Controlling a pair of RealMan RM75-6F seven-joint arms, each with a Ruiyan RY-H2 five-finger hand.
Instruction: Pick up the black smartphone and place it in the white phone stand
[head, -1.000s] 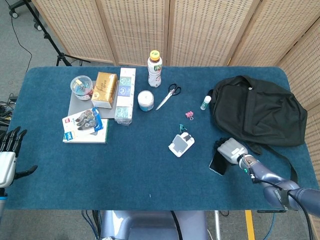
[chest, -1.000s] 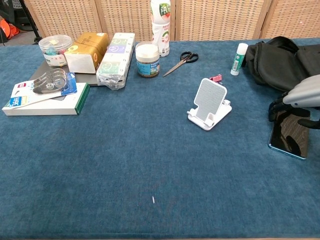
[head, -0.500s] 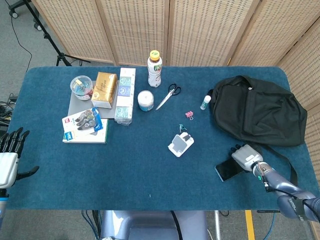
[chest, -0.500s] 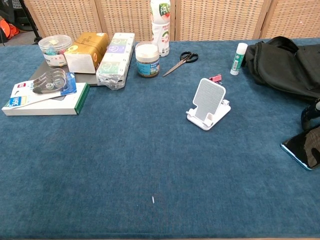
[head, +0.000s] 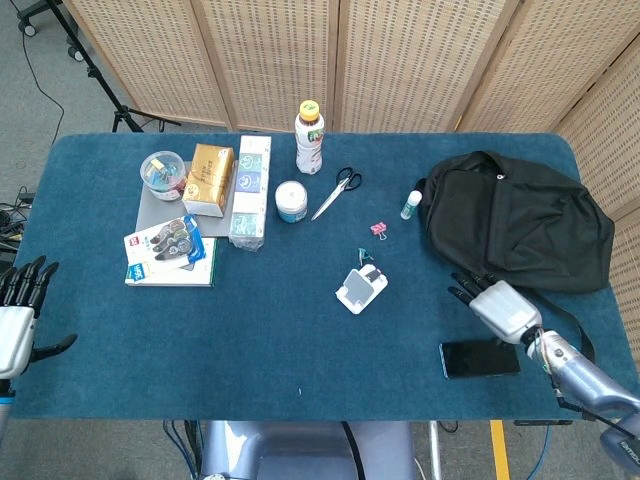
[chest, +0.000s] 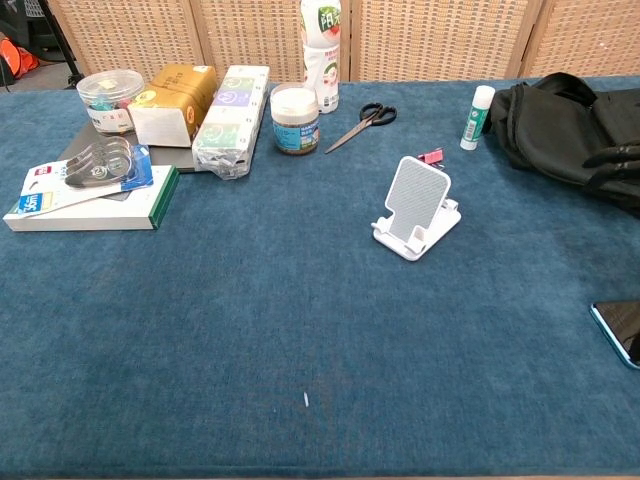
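Note:
The black smartphone lies flat and crosswise on the blue cloth near the table's front right edge. Only its corner shows in the chest view. My right hand hovers just behind it with fingers spread, holding nothing; its dark fingers show in front of the bag. The white phone stand stands upright mid-table, well left of the phone, with nothing in it. At the table's left edge my left hand is open and holds nothing.
A black backpack fills the back right, its strap trailing past my right forearm. A glue stick, a pink clip, scissors, a jar, a bottle and boxes line the back.
The phone slid right and toward the front edge, turning crosswise. My right hand released it and lifted away with fingers spread. The left hand barely moved.

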